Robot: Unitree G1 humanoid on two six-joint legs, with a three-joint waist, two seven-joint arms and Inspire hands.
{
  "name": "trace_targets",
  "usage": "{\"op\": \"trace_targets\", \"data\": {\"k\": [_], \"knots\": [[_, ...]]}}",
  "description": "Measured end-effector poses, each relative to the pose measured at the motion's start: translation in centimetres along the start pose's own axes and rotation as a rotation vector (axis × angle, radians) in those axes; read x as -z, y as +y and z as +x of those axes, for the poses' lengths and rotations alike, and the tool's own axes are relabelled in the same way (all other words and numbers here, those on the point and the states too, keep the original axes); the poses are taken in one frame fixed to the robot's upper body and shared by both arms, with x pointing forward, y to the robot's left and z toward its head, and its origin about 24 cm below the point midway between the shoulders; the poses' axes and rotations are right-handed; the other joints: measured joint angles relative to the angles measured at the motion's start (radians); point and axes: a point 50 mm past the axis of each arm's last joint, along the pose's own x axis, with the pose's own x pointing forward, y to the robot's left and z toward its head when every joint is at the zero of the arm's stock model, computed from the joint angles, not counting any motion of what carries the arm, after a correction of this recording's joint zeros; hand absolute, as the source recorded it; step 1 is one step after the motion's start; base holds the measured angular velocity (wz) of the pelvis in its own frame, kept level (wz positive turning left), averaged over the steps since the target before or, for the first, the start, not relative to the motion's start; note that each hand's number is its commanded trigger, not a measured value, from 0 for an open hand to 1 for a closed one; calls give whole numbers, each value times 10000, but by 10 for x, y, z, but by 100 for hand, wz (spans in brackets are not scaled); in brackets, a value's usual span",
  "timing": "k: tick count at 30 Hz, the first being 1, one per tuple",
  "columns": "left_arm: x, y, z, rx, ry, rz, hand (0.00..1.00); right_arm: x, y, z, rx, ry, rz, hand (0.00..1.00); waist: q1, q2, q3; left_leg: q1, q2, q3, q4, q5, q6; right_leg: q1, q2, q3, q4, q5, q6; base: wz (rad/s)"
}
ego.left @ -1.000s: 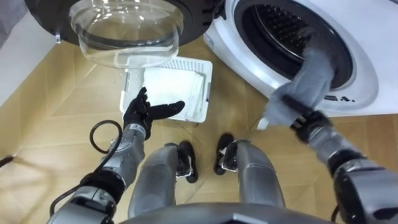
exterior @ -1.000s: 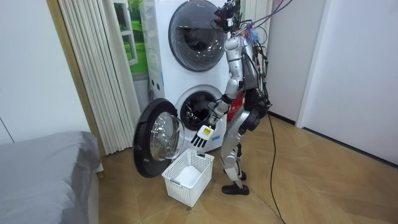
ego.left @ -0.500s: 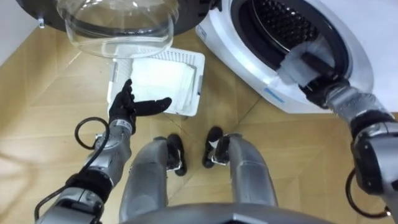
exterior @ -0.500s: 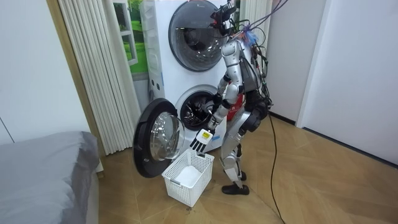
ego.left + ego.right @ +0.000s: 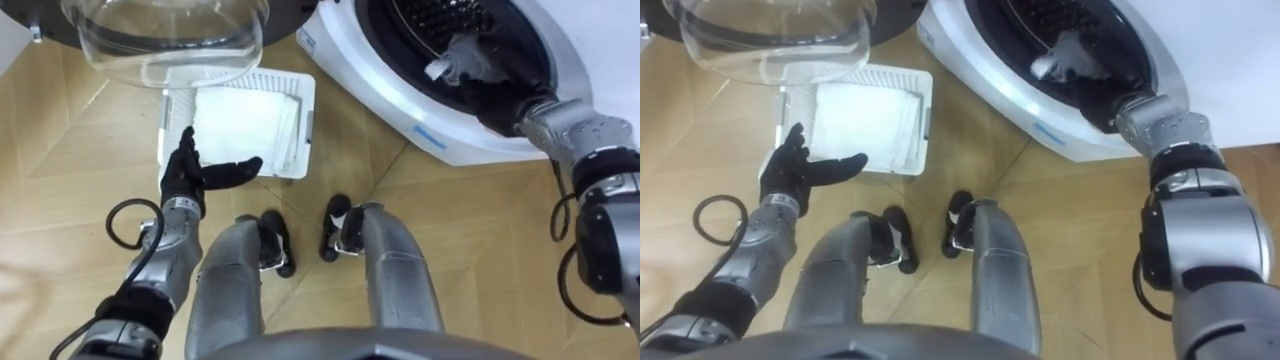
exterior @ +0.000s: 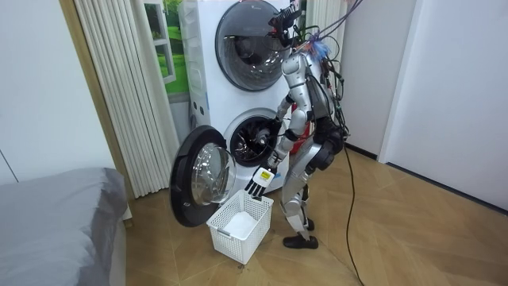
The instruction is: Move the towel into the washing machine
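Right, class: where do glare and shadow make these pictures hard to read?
Left eye view: bright glare streaks the open door's glass, while the drum is so dark that just the grey towel stands out inside it. Room view: the upper machine's door carries a pale sheen, and the lower opening is deep shadow.

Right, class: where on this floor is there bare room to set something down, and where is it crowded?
Bare floor left of the basket, and a strip between basket and washing machine. Crowded: the drum, holding the towel.
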Motion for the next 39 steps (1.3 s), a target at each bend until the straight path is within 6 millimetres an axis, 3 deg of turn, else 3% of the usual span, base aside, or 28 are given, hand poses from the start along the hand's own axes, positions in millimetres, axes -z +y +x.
{"op": "trace_targets", "data": {"k": [2,6,15,22,26,28,30,32,34,35,36,39], "knots": [[1,-2,0,46,129,3,0,-3,1,-1,-92,-85,335,0,-19,133,-12,5,-50,1,50,-3,42,-6,-74,3,105,-32,38,3],[3,-4,0,159,262,37,0,-7,1,-1,-131,-267,592,0,-5,196,-4,13,-165,11,74,15,88,-73,-223,33,300,-134,62,7],[8,-19,-2,720,520,17,0,-11,-1,-2,-255,-577,976,0,202,346,-25,40,-157,13,-25,43,122,-2,-206,-16,141,-85,74,0],[4,-26,0,1039,537,177,0,-12,-24,-1,-342,-1163,993,0,508,690,-25,680,-174,34,-531,50,114,644,-114,-68,-364,-20,181,-3],[10,-24,3,1200,841,348,0,-3,-55,0,-214,-1345,1038,0,818,819,-28,1596,-185,24,-1187,128,3,1580,54,-126,-1025,45,264,-5],[18,-19,2,1171,1181,478,0,4,-69,0,-186,-1386,906,0,810,940,-49,2007,-169,-95,-1533,174,-74,2113,162,-287,-1487,114,278,2],[24,-12,2,1153,1411,1024,0,11,-82,-1,-43,-1372,459,0,823,955,-53,2411,-171,-141,-1925,254,-145,2543,271,-337,-1904,194,304,2],[35,-1,-2,1059,1813,1378,0,22,-109,-4,279,-1328,-823,0,790,1000,-80,2963,-170,-270,-2386,317,-247,3195,411,-495,-2478,253,333,6],[48,8,-7,833,2290,1452,0,33,-135,-9,886,-1104,-2471,0,788,1054,-151,3476,-141,-349,-2751,364,-325,3812,578,-603,-3042,332,366,4],[61,16,-13,610,2714,1414,0,41,-150,-13,1208,-897,-3548,0,768,1122,-263,3758,-122,-402,-3056,411,-398,4175,705,-668,-3466,447,385,-5],[71,22,-18,456,3040,1497,0,48,-168,-18,1633,-585,-4521,0,752,1169,-311,4116,-103,-414,-3368,467,-467,4596,842,-687,-3891,559,394,-6],[90,38,-31,63,3660,1776,0,67,-207,-33,2577,423,-6527,0,781,1238,-403,4818,-91,-510,-3918,542,-570,5429,1041,-761,-4633,684,439,0]]}}
